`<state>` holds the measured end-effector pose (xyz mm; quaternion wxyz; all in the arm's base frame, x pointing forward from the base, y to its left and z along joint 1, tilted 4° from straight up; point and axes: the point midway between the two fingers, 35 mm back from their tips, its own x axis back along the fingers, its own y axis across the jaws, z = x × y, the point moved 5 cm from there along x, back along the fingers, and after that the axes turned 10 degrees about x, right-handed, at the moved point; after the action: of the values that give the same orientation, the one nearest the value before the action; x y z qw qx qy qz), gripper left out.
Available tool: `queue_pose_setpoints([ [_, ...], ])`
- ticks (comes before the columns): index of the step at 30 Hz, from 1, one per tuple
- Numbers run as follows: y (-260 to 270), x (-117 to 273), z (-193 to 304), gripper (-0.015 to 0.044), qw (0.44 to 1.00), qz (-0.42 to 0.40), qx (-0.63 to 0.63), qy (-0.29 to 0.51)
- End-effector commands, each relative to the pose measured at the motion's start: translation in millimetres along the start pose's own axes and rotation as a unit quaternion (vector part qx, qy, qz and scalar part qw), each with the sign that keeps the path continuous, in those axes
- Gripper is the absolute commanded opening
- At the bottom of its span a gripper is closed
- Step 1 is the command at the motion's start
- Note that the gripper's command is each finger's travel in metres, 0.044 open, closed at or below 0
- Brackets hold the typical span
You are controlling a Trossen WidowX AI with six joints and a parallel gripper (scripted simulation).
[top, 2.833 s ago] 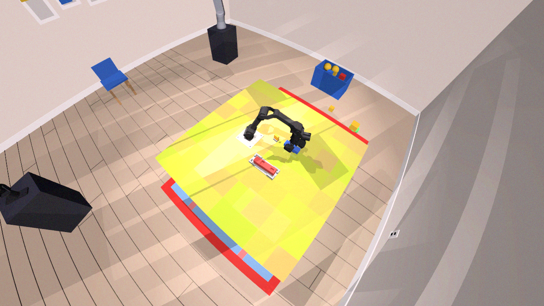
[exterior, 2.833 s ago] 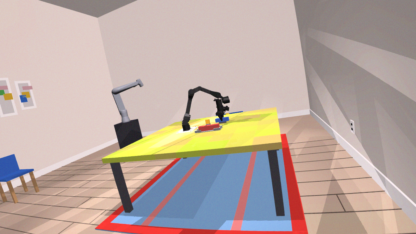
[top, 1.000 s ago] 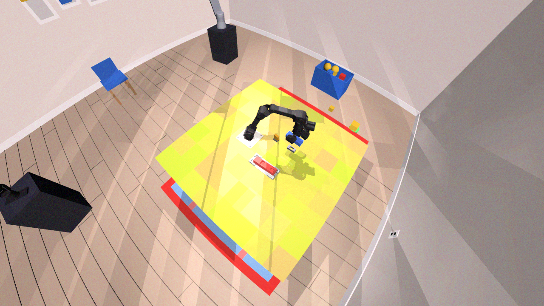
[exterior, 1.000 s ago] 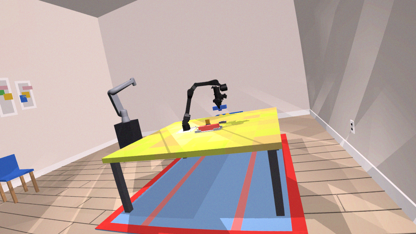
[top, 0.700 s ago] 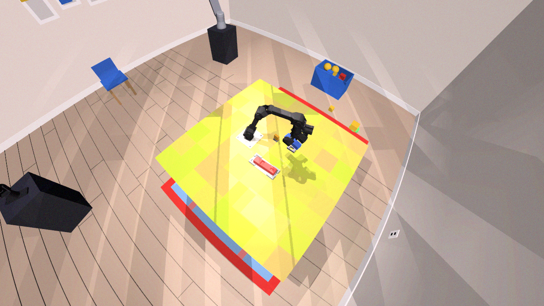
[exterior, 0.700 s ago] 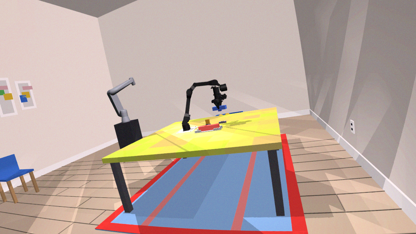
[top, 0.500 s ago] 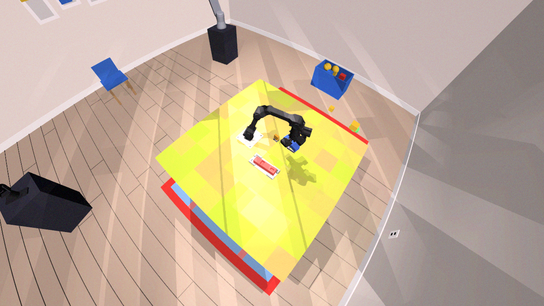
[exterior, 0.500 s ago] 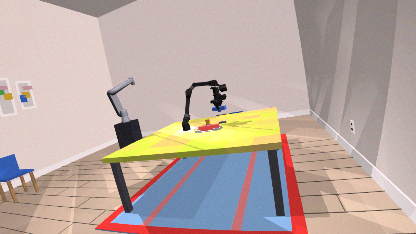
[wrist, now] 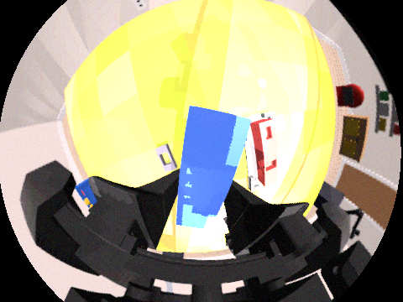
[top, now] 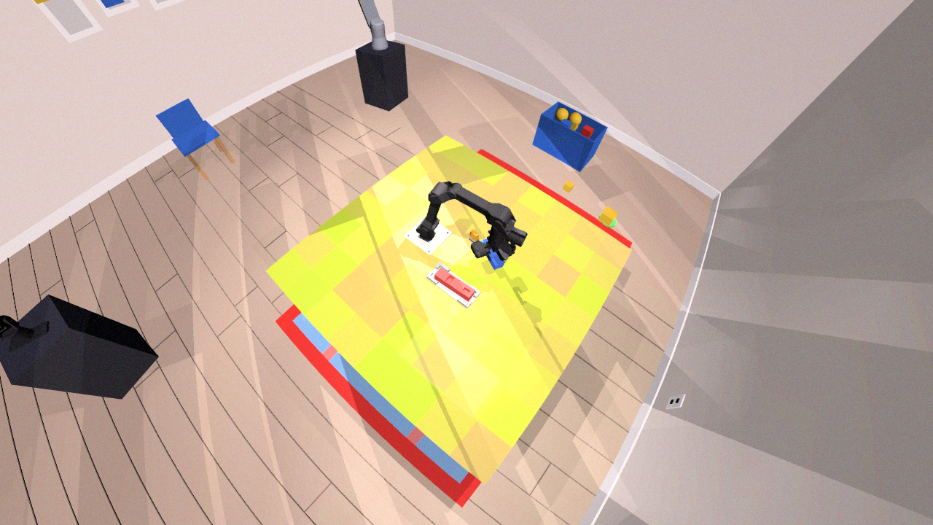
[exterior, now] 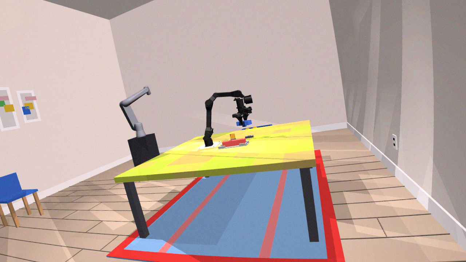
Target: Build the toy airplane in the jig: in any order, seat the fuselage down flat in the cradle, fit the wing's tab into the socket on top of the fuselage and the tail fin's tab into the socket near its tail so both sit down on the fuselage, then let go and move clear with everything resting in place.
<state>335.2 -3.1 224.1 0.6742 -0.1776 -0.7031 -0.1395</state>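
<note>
My gripper [top: 493,254] [exterior: 242,120] [wrist: 202,190] is shut on the blue wing [top: 497,260] [exterior: 244,122] [wrist: 207,155] and holds it level, well above the yellow table [top: 391,365] [exterior: 260,156]. The red fuselage [top: 454,284] [exterior: 233,142] [wrist: 264,155] lies flat in the white jig cradle [top: 433,276] [exterior: 245,143], below and to the left of the wing in the top view. Two sockets show dark on its top. The small orange tail fin [top: 474,234] [exterior: 232,135] stands on the table between the arm's base and the gripper.
A small grey stand [wrist: 166,157] [exterior: 249,128] sits on the table under the gripper. The arm's base plate [top: 428,238] is left of the jig. On the floor are a blue toy bin [top: 567,137], loose blocks [top: 608,216], a blue chair [top: 189,130] and a black pedestal [top: 382,74].
</note>
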Motion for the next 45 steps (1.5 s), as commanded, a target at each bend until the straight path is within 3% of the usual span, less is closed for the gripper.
queue_pose_setpoints([
  [1,-17,-2,-1,0.0,0.999,0.001,-0.041,-0.001],
  [23,-87,-13,2,0.0,0.974,0.004,-0.227,-0.001],
  [45,-153,-27,22,0.0,0.911,0.007,-0.413,-0.002],
])
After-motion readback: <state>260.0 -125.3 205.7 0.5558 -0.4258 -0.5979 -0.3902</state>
